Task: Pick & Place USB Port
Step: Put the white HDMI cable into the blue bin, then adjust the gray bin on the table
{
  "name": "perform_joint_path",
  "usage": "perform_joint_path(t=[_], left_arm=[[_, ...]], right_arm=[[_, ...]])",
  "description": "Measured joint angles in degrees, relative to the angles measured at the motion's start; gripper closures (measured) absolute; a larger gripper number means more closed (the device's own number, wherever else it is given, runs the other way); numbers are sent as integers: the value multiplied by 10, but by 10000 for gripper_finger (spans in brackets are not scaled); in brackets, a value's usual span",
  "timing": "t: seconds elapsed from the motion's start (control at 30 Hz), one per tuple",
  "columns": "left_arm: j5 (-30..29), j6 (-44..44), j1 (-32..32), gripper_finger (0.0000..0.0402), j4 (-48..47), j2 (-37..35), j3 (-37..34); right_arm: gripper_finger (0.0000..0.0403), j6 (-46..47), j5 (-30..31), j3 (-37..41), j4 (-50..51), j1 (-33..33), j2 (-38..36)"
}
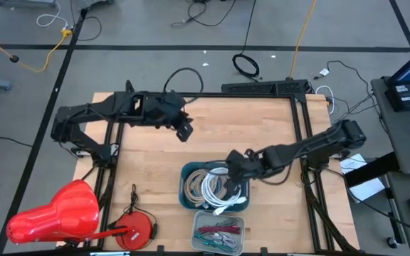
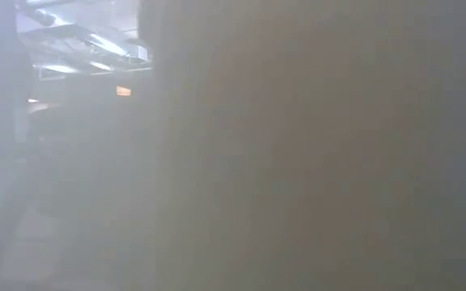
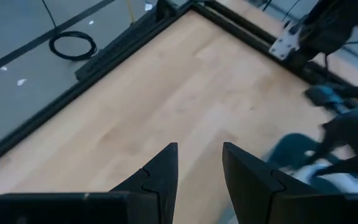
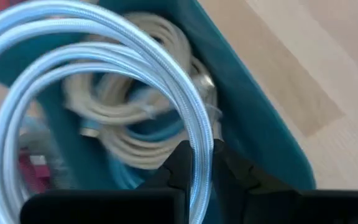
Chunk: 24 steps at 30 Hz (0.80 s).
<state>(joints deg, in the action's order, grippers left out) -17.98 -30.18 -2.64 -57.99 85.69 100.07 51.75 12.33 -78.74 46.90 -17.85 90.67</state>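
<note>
A teal bin (image 1: 185, 192) near the table's front middle holds coiled beige cables (image 4: 135, 118). My right gripper (image 4: 201, 155) hangs over the bin's right part (image 1: 233, 178), shut on a looped white braided cable (image 4: 104, 50). The cable's loops also show over the bin (image 1: 218, 193). No USB port can be made out; it is hidden or out of view. My left gripper (image 3: 199, 163) stands open with nothing between its fingers, above bare wood toward the far left (image 1: 184, 132). The low view is blocked by a blur. My right gripper pinches several strands of the white cable's loop (image 4: 199, 134) between its two fingers, slanting down from the table's right side. The strands run straight through the gap between the fingertips. The rest of the coil hangs slack over the bin.
A clear box (image 1: 218, 232) with red and green cables sits at the front edge, just before the bin. A red cone-shaped thing (image 1: 55, 213) and a red round disc (image 1: 135, 229) lie at the front left. Bare wood (image 1: 262, 121) spreads across the far half.
</note>
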Motion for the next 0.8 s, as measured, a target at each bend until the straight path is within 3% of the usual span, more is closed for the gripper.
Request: perform_joint_path(t=[0.1,0.33,0.5,0.8], left_arm=[[-24,-24,34,275,11,0,0],[-73,-74,99,275,14,0,0],[-87,-94,131,275,13,0,0],[-106,-107,148,275,13,0,0]], right_arm=[[372,2,29,-1,35,-8,39],[373,5,32,0,50,-13,120],[373,3,31,0,46,-14,135],[271,-1,86,0,56,-13,58]])
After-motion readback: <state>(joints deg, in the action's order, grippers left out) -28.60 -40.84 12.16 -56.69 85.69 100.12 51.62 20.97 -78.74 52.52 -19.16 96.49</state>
